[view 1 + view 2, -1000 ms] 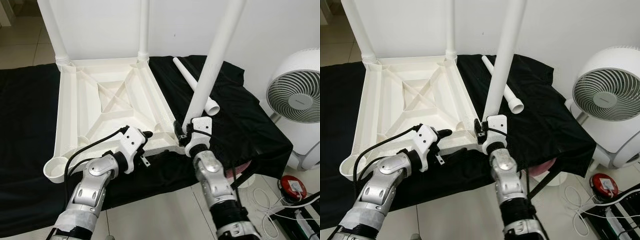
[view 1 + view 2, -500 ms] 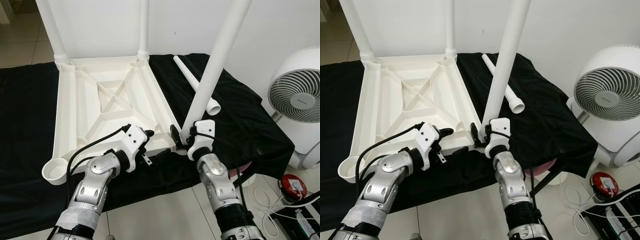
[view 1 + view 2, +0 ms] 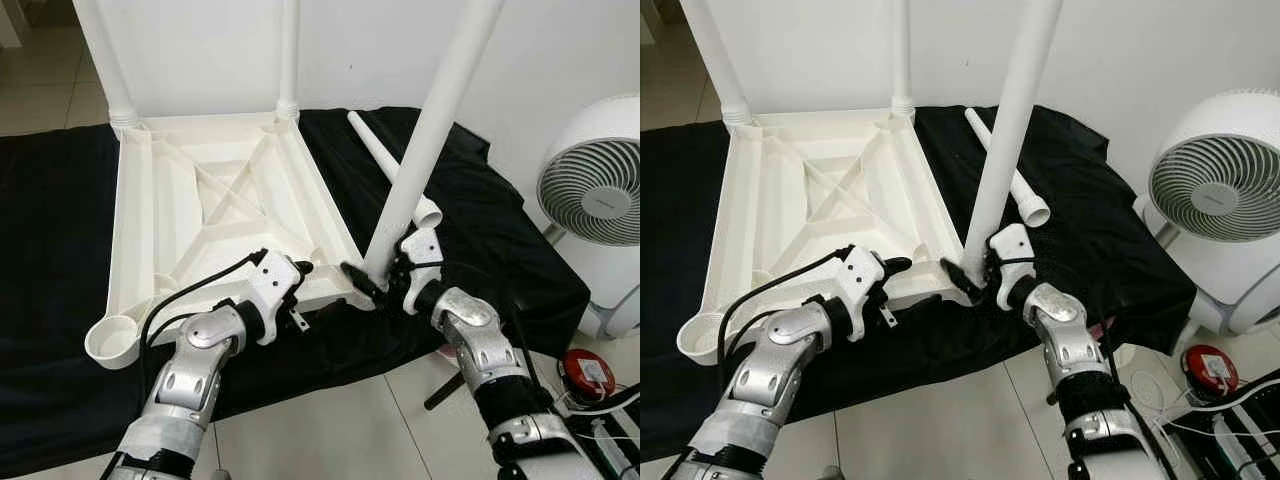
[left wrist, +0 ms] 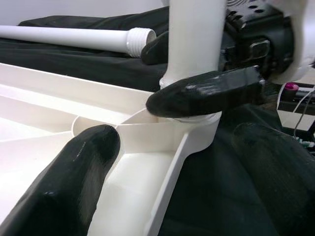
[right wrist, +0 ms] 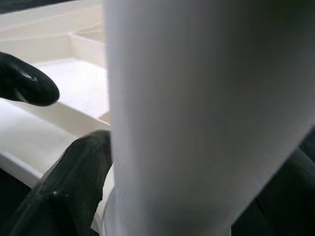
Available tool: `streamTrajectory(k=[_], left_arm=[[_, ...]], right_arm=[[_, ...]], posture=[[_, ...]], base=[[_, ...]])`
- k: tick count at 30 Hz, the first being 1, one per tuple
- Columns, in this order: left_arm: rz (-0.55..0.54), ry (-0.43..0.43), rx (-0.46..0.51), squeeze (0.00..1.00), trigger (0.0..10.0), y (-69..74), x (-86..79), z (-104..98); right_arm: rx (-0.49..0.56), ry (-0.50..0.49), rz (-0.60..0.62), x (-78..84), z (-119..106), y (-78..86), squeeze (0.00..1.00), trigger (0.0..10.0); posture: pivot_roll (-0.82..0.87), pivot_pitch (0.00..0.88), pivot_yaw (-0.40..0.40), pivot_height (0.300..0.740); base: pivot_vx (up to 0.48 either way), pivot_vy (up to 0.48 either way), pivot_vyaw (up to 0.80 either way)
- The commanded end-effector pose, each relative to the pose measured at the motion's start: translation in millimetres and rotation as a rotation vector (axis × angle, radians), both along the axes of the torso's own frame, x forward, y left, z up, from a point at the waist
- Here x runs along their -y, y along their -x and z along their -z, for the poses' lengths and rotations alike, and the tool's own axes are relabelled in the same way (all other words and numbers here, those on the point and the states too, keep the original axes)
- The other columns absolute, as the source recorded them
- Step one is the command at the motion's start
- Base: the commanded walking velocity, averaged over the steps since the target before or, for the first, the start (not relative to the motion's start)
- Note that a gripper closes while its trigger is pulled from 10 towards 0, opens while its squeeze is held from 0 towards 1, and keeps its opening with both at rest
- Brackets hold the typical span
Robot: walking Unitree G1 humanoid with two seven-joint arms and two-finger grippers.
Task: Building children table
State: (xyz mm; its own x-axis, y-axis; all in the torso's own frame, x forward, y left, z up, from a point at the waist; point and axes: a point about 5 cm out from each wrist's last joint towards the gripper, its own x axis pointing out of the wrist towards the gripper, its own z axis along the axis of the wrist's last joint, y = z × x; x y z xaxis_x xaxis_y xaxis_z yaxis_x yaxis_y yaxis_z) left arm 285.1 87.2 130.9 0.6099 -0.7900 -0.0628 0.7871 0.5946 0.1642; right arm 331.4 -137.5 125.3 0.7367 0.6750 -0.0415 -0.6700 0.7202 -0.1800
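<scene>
While the right gripper (image 3: 378, 280) holds its black fingers (image 4: 206, 93) open around the bottom of a white table leg (image 3: 430, 130), that leg stands nearly upright, leaning a little to the right, with its lower end seated in the near right corner socket of the upturned white tabletop (image 3: 160, 200). Just to the left, the left gripper (image 3: 296, 283) sits at the near edge of the tabletop with its fingers (image 4: 74, 177) spread apart; one lies over the inner ribbing close to the corner socket and the other hangs outside the edge above the cloth, gripping nothing. Beyond the grippers, the tabletop lies underside up on a black cloth (image 3: 50, 200), its cross-braced ribs showing, with an empty round socket (image 3: 112, 338) at the near left corner. Two more legs stand fitted in the far corners, the far left leg (image 3: 105, 60) and the far right leg (image 3: 288, 55). A loose leg (image 3: 385, 165) lies on the cloth just behind the one at the right gripper. Off to the right, a white fan (image 3: 592, 190) stands on the tiled floor (image 3: 330, 420), with cables and a small red device (image 3: 586, 373) near its base.
</scene>
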Motion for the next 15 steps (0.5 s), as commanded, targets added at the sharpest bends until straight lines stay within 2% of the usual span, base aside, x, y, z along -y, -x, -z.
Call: streamTrajectory(k=[1,2,9,13,14,15], left_arm=[[-0.136,0.013,0.02,0.0,10.0,-4.1,-1.3,-2.2],[-0.136,0.015,0.02,0.0,10.0,-3.8,-1.0,-2.4],[-0.141,0.022,0.019,0.0,10.0,-2.5,-0.2,-3.1],[-0.141,0.021,0.019,0.0,10.0,-2.5,0.3,-3.2],[-0.141,0.022,0.021,0.0,10.0,-3.0,0.4,-3.7],[-0.141,0.023,0.022,0.0,10.0,-3.5,0.5,-4.2]], right_arm=[[-0.017,0.024,-0.02,-0.9,5.2,-0.1,0.0,6.8],[-0.035,0.016,-0.04,-1.8,7.9,0.8,0.0,0.0],[-0.064,-0.018,-0.118,-7.9,15.2,5.3,0.0,0.0],[-0.058,-0.019,-0.116,-6.6,15.9,4.3,0.0,0.0],[-0.054,-0.02,-0.095,-5.7,15.9,3.8,0.0,10.0],[-0.052,-0.033,-0.071,-5.3,15.4,3.2,0.0,10.0]], posture=[[-0.01,0.0,-0.059,0.74],[0.0,0.0,-0.06,0.74],[0.0,0.0,-0.064,0.74],[0.0,0.0,-0.064,0.74],[0.0,0.0,-0.066,0.74],[0.0,0.0,-0.066,0.74]], base=[[0.0,0.0,0.0],[0.0,0.0,0.0],[0.0,0.0,0.0],[0.0,0.0,0.0],[0.0,0.0,0.0],[0.0,0.0,0.0]])
